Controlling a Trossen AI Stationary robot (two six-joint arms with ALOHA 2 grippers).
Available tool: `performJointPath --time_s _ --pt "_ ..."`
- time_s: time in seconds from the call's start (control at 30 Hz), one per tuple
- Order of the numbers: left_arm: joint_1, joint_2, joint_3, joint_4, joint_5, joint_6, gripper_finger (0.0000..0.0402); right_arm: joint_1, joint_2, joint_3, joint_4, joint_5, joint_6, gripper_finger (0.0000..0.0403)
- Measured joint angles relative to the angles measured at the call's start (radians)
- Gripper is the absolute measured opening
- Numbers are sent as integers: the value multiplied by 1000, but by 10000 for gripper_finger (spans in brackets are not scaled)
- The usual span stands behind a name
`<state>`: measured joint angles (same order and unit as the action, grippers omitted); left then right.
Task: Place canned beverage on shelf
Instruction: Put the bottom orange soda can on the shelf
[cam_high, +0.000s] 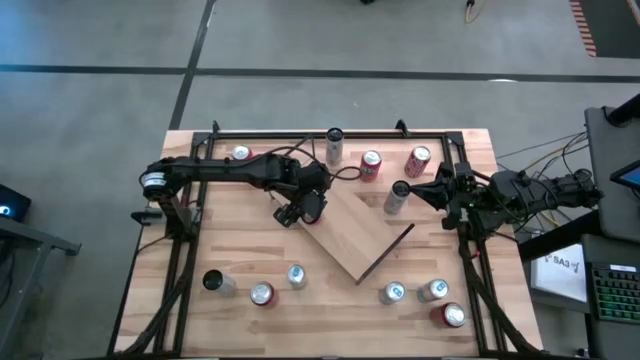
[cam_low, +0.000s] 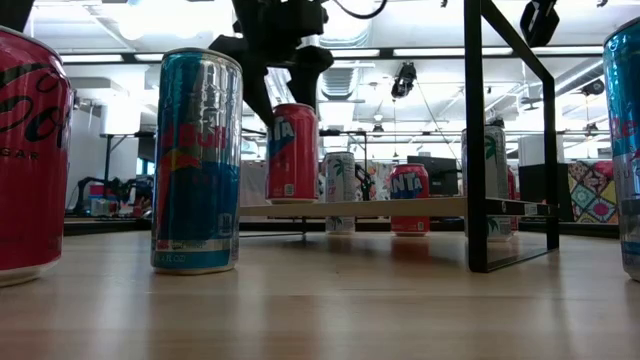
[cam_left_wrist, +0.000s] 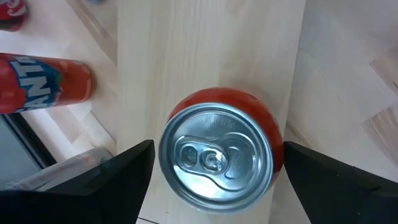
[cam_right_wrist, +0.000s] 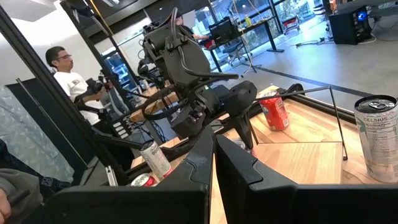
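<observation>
Left wrist view: left tool released, straddling an orange can upright on the shelf. Another can stands beside the shelf's edge. Right tool clenched at the surface's right edge.

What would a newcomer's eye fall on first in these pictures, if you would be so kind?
First, the left end effector open above a red can that stands upright on the shelf, a light board lying askew mid-table. Next, the many other cans scattered along the table's far and near edges. The right end effector waits shut at the table's right side.
</observation>
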<state>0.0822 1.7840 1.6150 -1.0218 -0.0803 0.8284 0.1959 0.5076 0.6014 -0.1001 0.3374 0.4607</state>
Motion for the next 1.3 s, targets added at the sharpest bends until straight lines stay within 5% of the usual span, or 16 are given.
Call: performJointPath --time_s 0.5,0.77,1.0,1.3 --pt "0 -4 219 -234 -16 -176 321 0 0 0 0 0 3 9" --pt "-50 -75 185 -170 -16 -327 211 0 0 0 1 0 3 9" --pt "-126 -195 63 -7 -16 -445 21 0 0 0 2 0 1 9" --pt "-228 -411 -310 403 -127 -599 2 0 10 0 -29 13 -10 9"
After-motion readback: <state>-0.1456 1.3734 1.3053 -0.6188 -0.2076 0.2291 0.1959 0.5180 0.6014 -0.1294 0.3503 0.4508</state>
